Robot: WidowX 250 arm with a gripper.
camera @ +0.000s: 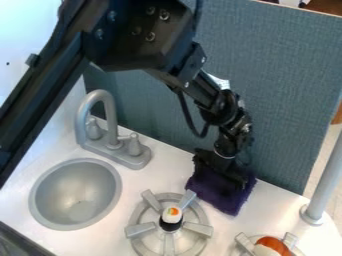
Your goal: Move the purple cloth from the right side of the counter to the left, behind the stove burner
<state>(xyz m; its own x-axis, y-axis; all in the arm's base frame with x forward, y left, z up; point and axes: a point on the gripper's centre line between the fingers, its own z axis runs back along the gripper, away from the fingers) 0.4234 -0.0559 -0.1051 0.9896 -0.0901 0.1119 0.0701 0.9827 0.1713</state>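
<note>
Big black robot arm (140, 40) looms closest, end effector (227, 172) right at the purple cloth (217, 192) on the desk (170, 175), can't tell if it's clamped or apart, and dragging low could snag cloth on the burner (140, 230), probably jolting the toy food (172, 215).

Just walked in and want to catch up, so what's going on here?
A black robot gripper is down on a dark purple cloth on the white counter; whether it grips the cloth, I can't tell. Beside it, a small white toy with an orange top sits on a grey stove burner.
</note>
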